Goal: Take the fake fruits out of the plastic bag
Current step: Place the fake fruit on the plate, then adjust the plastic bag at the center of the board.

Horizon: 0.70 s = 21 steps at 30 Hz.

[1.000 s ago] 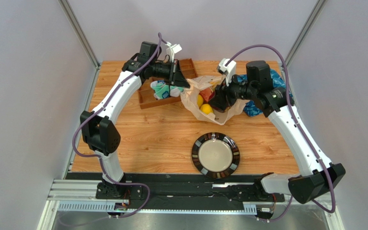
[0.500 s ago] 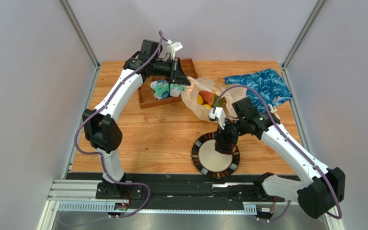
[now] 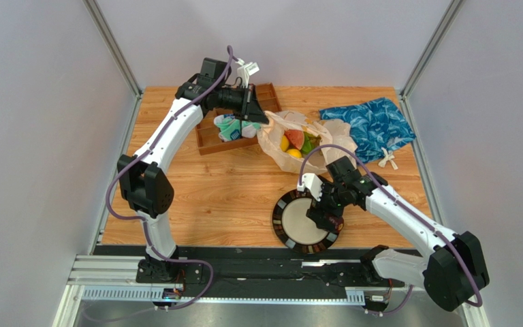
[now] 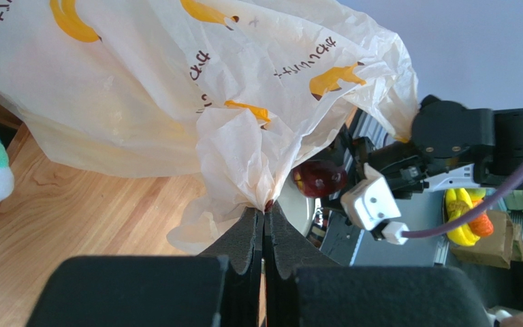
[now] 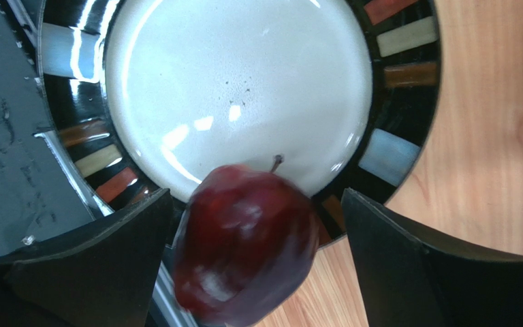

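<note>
Dark red apple (image 5: pixel 244 238) above plate (image 5: pixel 393 157); other fruits (image 3: pixel 297 139) inside crinkled beige bag (image 3: pixel 271 144).

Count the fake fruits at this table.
5: dark red one in the open right gripper over the plate; yellow one, watermelon slice, green piece and yellow-orange one inside the plastic bag. Others may be hidden there.

Two arms, left arm (image 3: pixel 169 133) and right arm (image 3: pixel 407 218): white shells, black joint housings. Purple cable (image 4: pixel 489 206) along each, ending in a white plug (image 4: pixel 373 204). Fingers (image 5: pixel 87 272) matte black, wedge-shaped.
</note>
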Motion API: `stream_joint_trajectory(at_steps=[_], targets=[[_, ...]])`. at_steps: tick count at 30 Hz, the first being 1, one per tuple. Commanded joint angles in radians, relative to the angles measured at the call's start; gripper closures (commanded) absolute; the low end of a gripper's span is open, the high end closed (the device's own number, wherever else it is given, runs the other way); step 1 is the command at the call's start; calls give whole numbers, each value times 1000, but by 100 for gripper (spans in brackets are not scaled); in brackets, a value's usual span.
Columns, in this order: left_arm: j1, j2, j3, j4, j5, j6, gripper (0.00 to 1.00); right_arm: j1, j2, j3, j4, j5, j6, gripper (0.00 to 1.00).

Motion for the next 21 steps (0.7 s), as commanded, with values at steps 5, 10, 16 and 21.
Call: stream_joint_trajectory(at_steps=[5, 10, 16, 21], targets=[[-3, -35, -5, 2, -8, 16, 100, -8, -26, 521, -283, -133, -6, 6], [-2, -43, -4, 14, 12, -30, 98, -17, 48, 606, -145, -138, 227, 19], [-2, -61, -22, 34, 47, -69, 98, -19, 212, 554, 113, 50, 258, 47], [-3, -86, -59, 49, 70, -70, 99, -90, 413, 604, 249, 178, 304, 55]])
